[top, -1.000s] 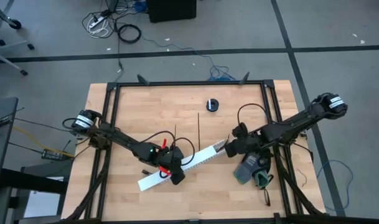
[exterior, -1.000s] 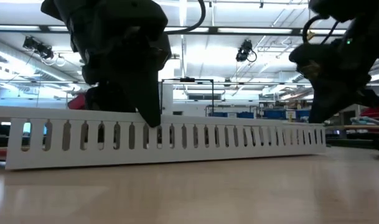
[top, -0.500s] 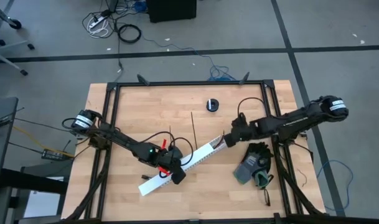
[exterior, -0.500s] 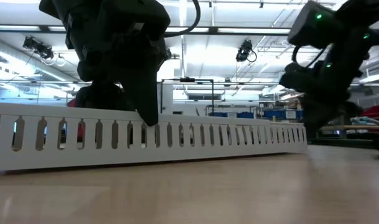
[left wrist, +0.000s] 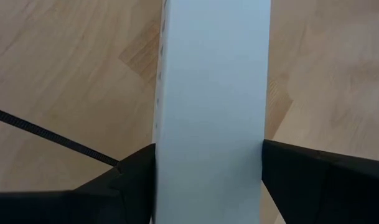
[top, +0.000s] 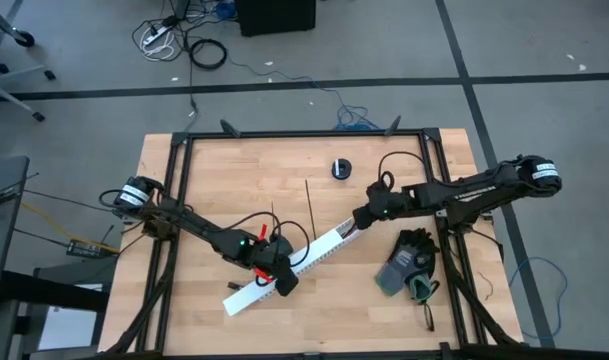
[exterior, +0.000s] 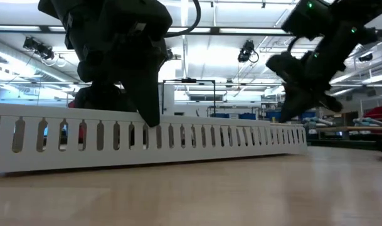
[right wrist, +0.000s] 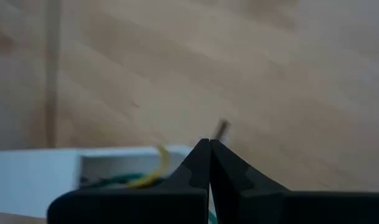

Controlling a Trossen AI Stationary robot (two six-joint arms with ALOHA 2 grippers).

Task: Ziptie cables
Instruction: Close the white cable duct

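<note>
Left end effector [left wrist: 208,168] clamps our white channel [top: 284,265]; right end effector [right wrist: 209,163], pinched empty, could shove it loose.

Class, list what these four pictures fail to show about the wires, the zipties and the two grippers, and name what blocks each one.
1. Cables: in the high view the right gripper and the channel cover most of them; only a few dark bits show.
2. Zipties: in the high view too thin to tell their ends; the left wrist view cuts one off behind a finger.
3. Right gripper: shut at the channel's end; whether it pinches a wire is blurred.
</note>
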